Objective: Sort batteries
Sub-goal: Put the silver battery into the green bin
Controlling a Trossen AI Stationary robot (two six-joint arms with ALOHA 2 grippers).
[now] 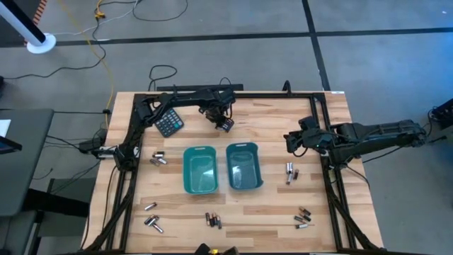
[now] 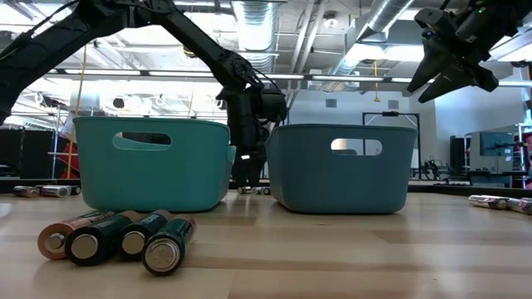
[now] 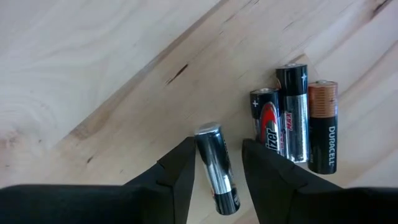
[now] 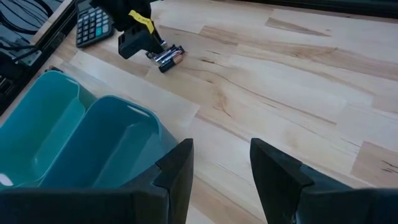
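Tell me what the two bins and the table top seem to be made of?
Bins: probably moulded plastic, matte teal, with smooth one-piece walls and cut-out handles. Table top: light wood, seemingly glued from planks, with visible grain, knots and seams.

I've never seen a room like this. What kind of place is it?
Probably a robot lab or workshop: robot arms mounted on a wooden table, cables trailing over a bare concrete floor, and exposed ceiling pipes overhead.

Two teal bins (image 1: 199, 150) fill mid-table; batteries and a calculator lie behind them.
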